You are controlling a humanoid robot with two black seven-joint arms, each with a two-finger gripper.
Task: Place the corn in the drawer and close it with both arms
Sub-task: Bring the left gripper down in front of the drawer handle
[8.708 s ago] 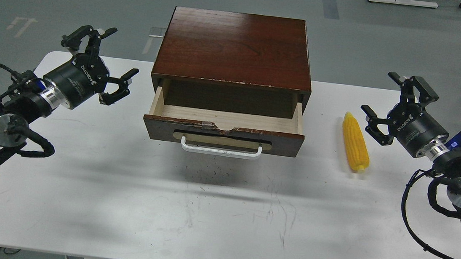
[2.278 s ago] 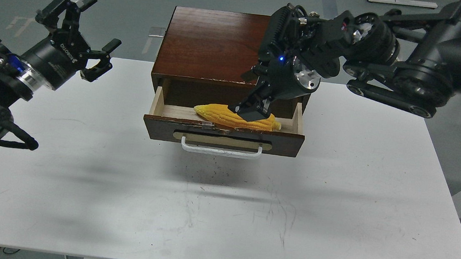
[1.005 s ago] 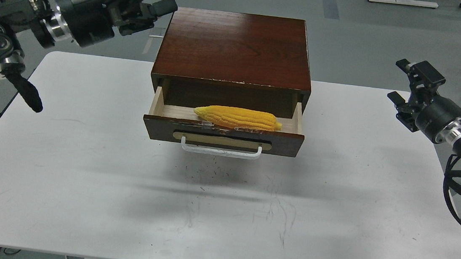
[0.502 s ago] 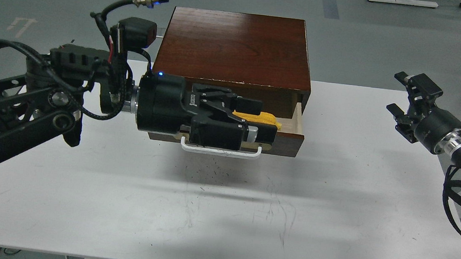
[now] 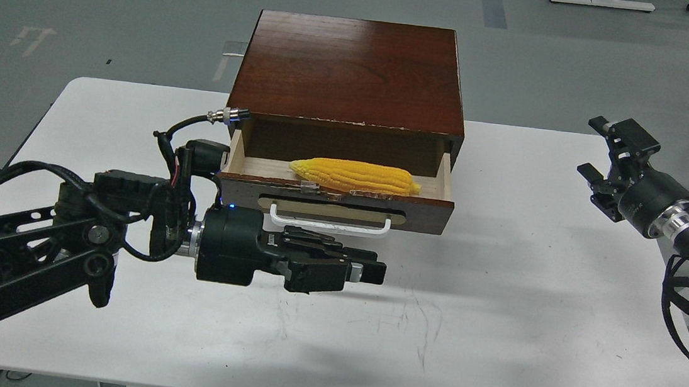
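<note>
Corn [image 5: 355,176]: lies lengthwise across my open drawer [image 5: 334,202], pointed tip toward my left, resting on the pale wood floor just behind the chipped front edge. Nothing grips it.

Drawer: pulled out from the dark brown cabinet [image 5: 350,71]; white bar handle [image 5: 330,222] faces me, untouched.

Left gripper [image 5: 368,270]: held well above the white table [image 5: 495,334], just in front of the drawer front, pointing to my right. Its fingers lie close together with nothing between them. It is near the handle but apart from it.

Right gripper [image 5: 607,155]: well off to my right, above the table's right edge, far from the drawer. Fingers spread apart, holding nothing.

Cable connector [image 5: 229,115]: silver, on my left arm's loose cable, just beside the drawer's left corner.
</note>
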